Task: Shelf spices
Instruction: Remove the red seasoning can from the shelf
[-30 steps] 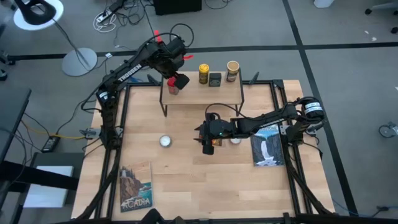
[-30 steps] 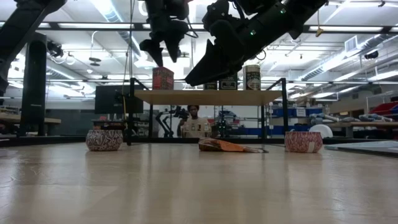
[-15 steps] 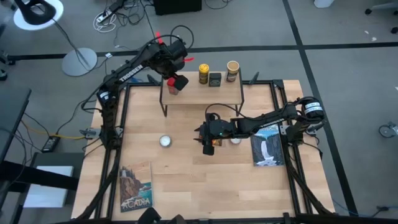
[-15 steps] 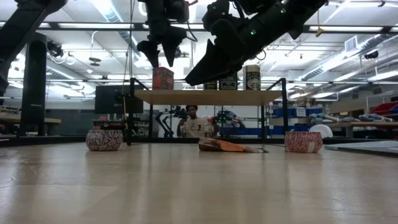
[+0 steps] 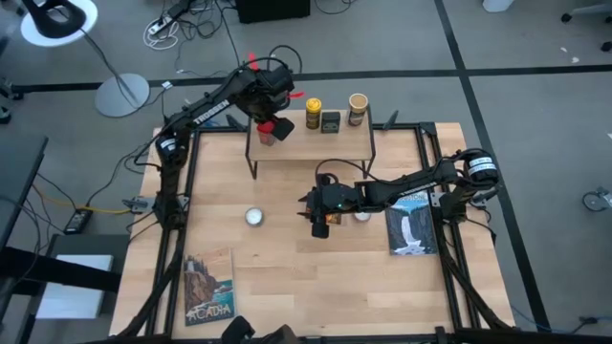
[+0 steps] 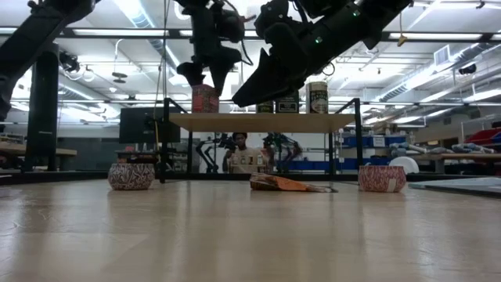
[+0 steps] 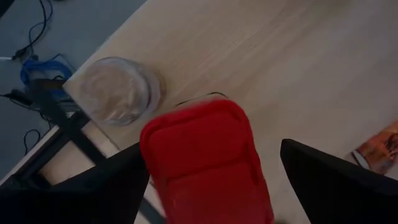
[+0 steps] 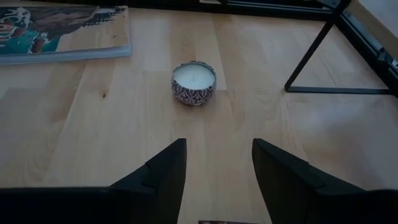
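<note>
The shelf [image 5: 311, 139] stands at the table's far side on thin black legs. On its plank, from left to right, stand the small pale-capped jar [image 5: 266, 136], the red tin [image 5: 280, 125], the dark yellow-lidded jar [image 5: 313, 113], the dark tin [image 5: 331, 121] and the tan jar [image 5: 358, 107]. My left gripper [image 7: 211, 144] is open just above the red tin [image 7: 205, 162], one finger on either side of its lid. The orange packet [image 6: 286, 184] lies flat on the table. My right gripper [image 8: 219, 143] hangs open above it [image 5: 314, 215].
Two small white round candle tins [image 5: 253, 217] [image 5: 361, 216] sit mid-table. One flat book [image 5: 208, 287] lies at the near left and another [image 5: 411, 222] at the right. A person [image 6: 246, 160] sits beyond the table. Bare wood lies between the books.
My left gripper has turned and tipped over the red tin, its wrist swinging a little to the right. The tin has stayed in place on the shelf.
</note>
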Motion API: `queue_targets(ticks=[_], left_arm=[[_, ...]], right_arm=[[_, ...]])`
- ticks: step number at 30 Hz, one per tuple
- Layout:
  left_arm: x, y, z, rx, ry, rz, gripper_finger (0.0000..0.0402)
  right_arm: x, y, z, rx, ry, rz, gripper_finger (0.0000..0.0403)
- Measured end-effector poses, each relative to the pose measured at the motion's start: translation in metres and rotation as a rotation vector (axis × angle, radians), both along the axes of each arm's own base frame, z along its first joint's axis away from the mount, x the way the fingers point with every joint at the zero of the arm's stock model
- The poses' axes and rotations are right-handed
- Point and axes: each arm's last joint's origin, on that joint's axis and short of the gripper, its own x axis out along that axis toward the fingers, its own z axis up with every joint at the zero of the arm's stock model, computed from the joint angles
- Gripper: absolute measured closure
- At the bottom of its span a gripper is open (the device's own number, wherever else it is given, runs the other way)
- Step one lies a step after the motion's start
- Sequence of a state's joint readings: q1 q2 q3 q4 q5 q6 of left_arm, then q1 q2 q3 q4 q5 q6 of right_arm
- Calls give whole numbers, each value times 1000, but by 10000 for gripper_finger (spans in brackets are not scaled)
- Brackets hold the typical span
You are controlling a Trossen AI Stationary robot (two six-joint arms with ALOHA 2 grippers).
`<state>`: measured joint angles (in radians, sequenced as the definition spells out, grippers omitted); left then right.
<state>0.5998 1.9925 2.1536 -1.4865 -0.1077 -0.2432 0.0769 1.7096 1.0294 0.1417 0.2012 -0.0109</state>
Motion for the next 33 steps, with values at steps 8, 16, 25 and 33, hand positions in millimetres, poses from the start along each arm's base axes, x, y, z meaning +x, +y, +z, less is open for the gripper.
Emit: queue_targets(ticks=[8, 16, 25, 33], left_arm=[[4, 2, -4, 1, -10, -6, 58], [3, 2, -4, -12, 3, -6, 178], [4, -6, -2, -16, 30, -93, 192], [8, -42, 46, 107, -29, -292, 192]], right_arm=[[0, 0, 0, -2, 1, -3, 221], [0, 0, 0, -3, 1, -3, 222], [0, -1, 0, -20, 2, -12, 225], [0, -1, 0, -30, 5, -13, 225]])
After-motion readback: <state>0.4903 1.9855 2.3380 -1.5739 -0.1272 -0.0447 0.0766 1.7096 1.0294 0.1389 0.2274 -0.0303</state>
